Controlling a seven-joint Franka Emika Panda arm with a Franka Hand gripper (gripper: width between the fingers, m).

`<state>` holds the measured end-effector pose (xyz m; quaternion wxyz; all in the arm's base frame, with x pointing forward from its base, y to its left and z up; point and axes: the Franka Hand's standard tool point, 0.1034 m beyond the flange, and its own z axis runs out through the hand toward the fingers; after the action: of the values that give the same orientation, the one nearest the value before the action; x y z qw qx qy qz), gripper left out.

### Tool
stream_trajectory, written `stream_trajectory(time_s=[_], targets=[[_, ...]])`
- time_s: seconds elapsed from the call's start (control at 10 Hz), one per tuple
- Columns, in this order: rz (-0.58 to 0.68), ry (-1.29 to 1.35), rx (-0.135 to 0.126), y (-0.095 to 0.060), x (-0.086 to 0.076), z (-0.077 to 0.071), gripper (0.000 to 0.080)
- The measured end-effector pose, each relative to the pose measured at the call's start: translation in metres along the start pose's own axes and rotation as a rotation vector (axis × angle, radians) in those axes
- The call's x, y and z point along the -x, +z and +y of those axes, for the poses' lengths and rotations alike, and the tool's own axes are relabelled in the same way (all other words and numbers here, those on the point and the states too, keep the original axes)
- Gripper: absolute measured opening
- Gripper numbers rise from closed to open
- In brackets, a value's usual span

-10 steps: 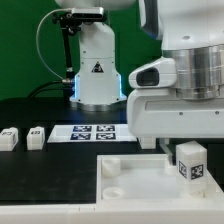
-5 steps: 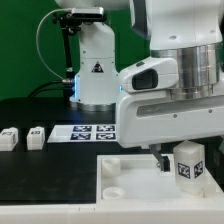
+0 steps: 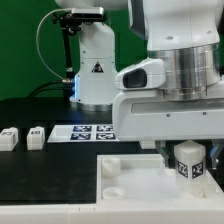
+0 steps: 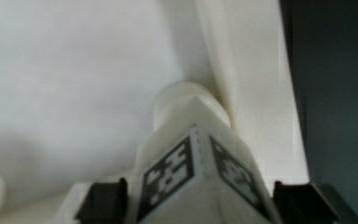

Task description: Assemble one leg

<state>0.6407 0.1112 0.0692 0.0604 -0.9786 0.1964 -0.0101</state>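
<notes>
My gripper (image 3: 184, 160) is shut on a white leg (image 3: 190, 162) with black-and-white marker tags on its faces. It holds the leg upright in the near right corner of the large white square plate (image 3: 135, 185). In the wrist view the leg (image 4: 197, 160) runs between my two dark fingers (image 4: 101, 202), its far end at the plate (image 4: 69, 90) near the plate's raised edge. Two more legs (image 3: 9, 139) (image 3: 36, 137) lie on the black table at the exterior view's left.
The marker board (image 3: 85, 131) lies flat behind the plate. The robot base (image 3: 97, 75) stands at the back. A round socket (image 3: 112, 165) shows at the plate's near left corner.
The arm has shifted slightly to the exterior view's left over the last second, then a little further left; the gripper was open around the leg and has just closed on it.
</notes>
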Motion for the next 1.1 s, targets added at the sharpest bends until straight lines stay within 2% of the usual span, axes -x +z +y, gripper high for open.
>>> stream_trajectory(time_s=[0.2,0.4,0.5,0.7,0.9,1.1], targets=[[-0.003,0.203,-0.001,0.0006,0.0009,0.0003,0.0396],[-0.010,0.682,0.003,0.0014,0.0044,-0.0017,0.0396],[-0.008,0.841,-0.002,0.0018,0.0043,-0.0022,0.0396],[-0.004,1.162,-0.034,0.0028,0.0049,-0.0018,0.0396],[-0.009,1.390,-0.043,0.0025,0.0043,-0.0021,0.0396],[0.009,1.578,-0.041,0.0028,0.0045,-0.0037,0.0396]])
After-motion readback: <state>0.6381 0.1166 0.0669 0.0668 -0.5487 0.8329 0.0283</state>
